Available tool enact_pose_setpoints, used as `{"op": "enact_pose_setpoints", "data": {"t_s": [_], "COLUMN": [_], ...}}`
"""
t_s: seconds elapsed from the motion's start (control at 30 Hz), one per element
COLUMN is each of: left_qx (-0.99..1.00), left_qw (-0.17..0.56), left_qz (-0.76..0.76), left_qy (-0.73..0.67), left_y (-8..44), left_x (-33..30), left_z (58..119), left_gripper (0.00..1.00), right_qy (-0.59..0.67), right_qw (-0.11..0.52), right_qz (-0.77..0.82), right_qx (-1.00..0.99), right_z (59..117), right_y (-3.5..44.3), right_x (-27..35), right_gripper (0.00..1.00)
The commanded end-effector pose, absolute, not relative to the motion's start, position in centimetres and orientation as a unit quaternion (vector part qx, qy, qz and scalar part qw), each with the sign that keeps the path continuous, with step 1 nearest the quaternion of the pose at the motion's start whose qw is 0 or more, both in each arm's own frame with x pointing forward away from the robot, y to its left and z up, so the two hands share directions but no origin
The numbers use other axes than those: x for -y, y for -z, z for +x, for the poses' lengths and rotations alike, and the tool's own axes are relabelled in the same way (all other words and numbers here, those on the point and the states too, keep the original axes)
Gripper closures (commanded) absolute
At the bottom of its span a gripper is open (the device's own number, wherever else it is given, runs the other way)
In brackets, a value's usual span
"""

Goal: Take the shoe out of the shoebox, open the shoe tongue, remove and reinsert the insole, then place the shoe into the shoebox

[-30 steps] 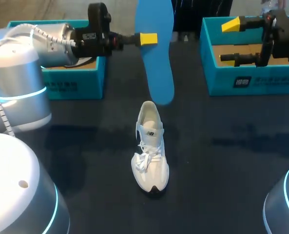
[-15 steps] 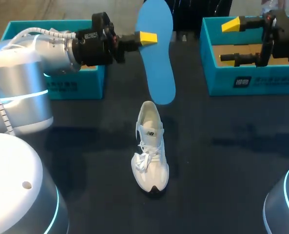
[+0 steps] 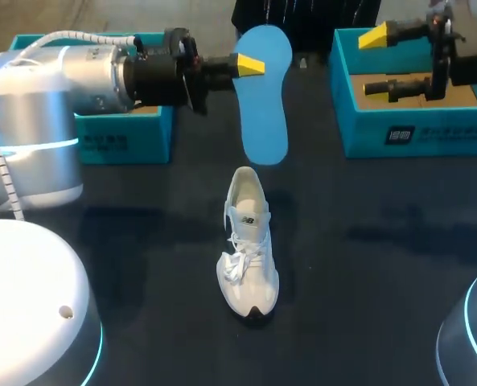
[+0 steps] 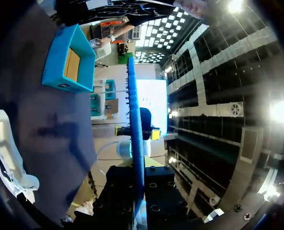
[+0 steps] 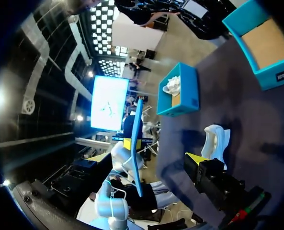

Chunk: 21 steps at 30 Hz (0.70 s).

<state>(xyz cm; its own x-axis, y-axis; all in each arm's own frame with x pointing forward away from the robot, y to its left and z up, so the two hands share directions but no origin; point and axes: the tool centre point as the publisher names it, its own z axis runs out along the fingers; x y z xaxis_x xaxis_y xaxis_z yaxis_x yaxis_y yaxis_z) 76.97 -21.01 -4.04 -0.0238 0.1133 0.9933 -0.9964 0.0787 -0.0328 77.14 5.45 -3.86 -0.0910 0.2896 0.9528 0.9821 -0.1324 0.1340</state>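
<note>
Nearest to us, the shoe (image 3: 248, 249) stands upright on its sole in the middle of the dark tabletop (image 3: 383, 265), outside both boxes. It is white with a dark patch at the toe. The toe points toward us, the heel away, and the laces lie loose over the tongue. Nothing touches it.

Just past the heel, the blue insole (image 3: 266, 100) hangs in the air, clear of the shoe, its narrow end toward the shoe's heel and its broad end beyond. Our left arm (image 3: 77, 76) comes in from the left side. The left jaws are closed on the insole near its broad end, with one yellow tip (image 3: 248, 65) lying flat on the face turned to us. In the left wrist view the insole (image 4: 134, 134) shows edge-on, running straight out from between the two black fingers, and the shoe (image 4: 5, 143) sits off to one side on the tabletop.

Farther back we see two teal boxes, well apart. The left box (image 3: 121, 141) is partly hidden by our left arm, and the right wrist view shows a white wad (image 5: 172, 86) inside it. The right box (image 3: 415, 133) has a bare cardboard-brown floor. Our right arm (image 3: 446, 56) hangs over the right box, and the right jaws stand wide open with nothing between them.
</note>
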Motion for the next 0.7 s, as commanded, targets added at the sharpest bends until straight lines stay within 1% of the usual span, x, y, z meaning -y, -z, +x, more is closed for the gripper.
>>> {"op": "enact_pose_setpoints", "data": {"t_s": [0.03,0.33,0.7], "left_qx": [0.501,0.507,0.515], "left_qw": [0.542,0.543,0.545], "left_qz": [0.444,0.447,0.453], "left_qy": [-0.508,-0.499,-0.484], "left_y": [4.1,4.4,4.6], "left_x": [20.9,21.2,21.2], "left_z": [77.2,77.4,77.6], "left_gripper": [1.00,1.00,1.00], "right_qy": [0.446,0.362,0.305], "right_qw": [0.309,0.236,0.155], "right_qz": [-0.619,-0.667,-0.689], "right_qx": [0.568,0.607,0.639], "right_z": [76.1,75.7,75.4], "right_y": [2.3,-0.4,-2.4], "right_x": [-6.1,-8.6,-10.5], "right_gripper": [0.00,0.00,0.00]}}
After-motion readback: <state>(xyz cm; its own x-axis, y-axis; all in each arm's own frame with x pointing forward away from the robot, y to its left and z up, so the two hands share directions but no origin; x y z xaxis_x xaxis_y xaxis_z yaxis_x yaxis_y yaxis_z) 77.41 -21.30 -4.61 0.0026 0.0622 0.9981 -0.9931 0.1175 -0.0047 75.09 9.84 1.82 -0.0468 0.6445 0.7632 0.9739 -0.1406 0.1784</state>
